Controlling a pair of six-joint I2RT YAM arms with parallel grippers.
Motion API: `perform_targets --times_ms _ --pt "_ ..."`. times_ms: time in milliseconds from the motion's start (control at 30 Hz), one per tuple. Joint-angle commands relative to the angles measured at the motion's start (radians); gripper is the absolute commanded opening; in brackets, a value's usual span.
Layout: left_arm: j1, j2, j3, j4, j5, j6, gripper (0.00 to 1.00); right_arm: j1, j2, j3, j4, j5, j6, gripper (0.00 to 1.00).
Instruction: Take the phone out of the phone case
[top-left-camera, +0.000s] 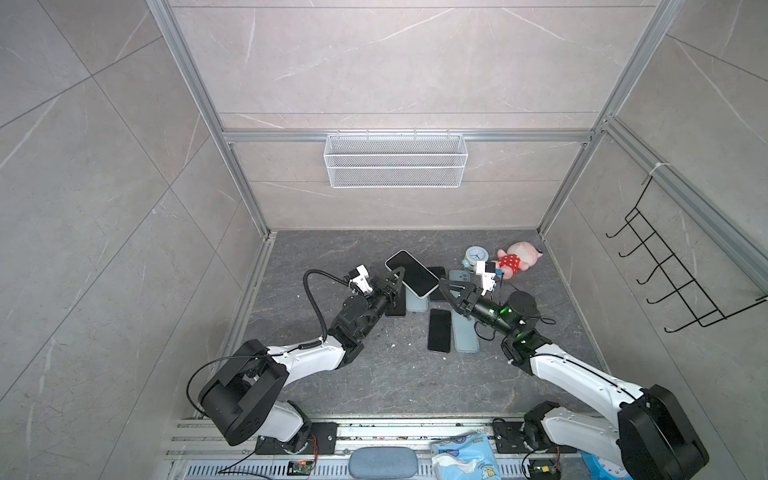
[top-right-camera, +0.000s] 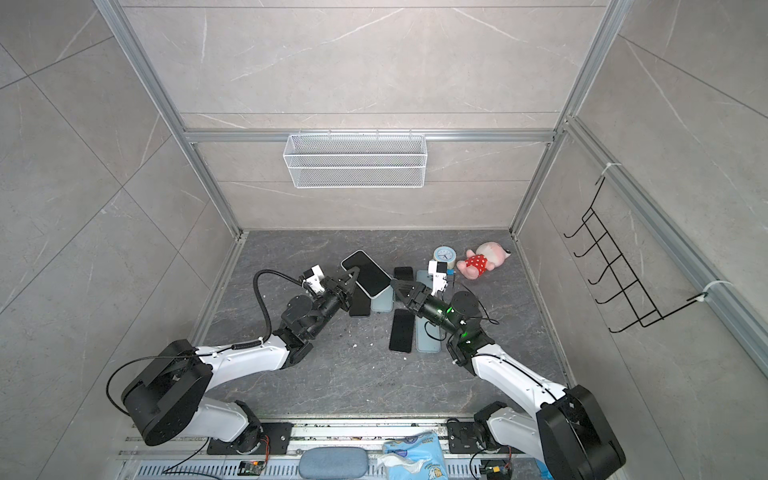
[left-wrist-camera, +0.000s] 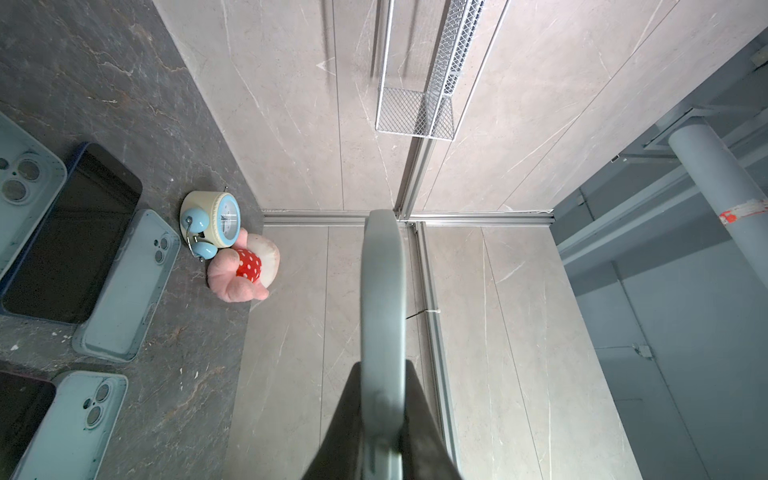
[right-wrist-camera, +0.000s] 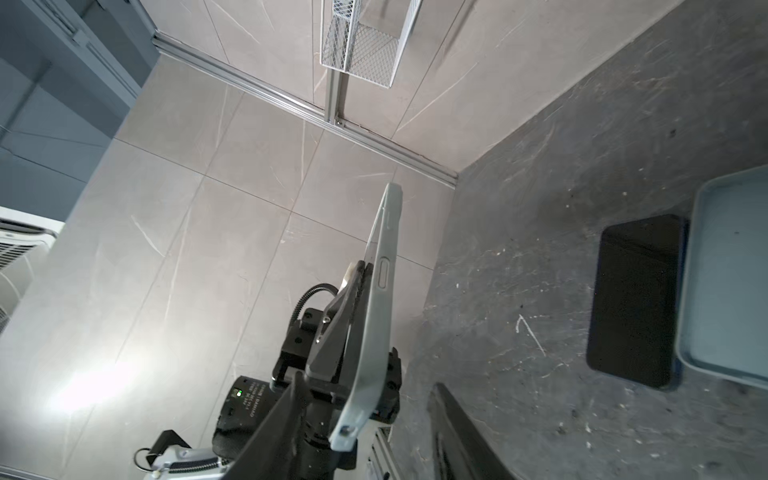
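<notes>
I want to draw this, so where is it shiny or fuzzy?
Right wrist view: a bright glare patch on the wall. Left wrist view: the cased phone goes fuzzy nearest the camera. Both top views: only soft, faint shadows on the table.

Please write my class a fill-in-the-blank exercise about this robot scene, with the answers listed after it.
1. The raised phone in its case is gripped by the ___ end effector.
2. The right end effector has its jaws ___.
3. In both top views the plush toy lies ___ of the alarm clock.
Missing words: left, open, right.
</notes>
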Motion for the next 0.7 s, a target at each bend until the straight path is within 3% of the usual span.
perform_targets --times_ms 0,533,667 --pt "-0.006 -0.015 0.025 0.148 0.018 0.030 0.00 -0.003 0.019 0.001 0.134 -0.025 0.063 0.45" --pt "-0.015 0.024 0.068 0.188 0.045 0.036 0.00 -0.003 0.158 -0.016 0.374 0.002 0.178 0.02" --pt "-0.014 0.033 0.080 0.229 0.043 0.038 0.00 -0.003 0.212 -0.039 0.464 0.021 0.223 0.00"
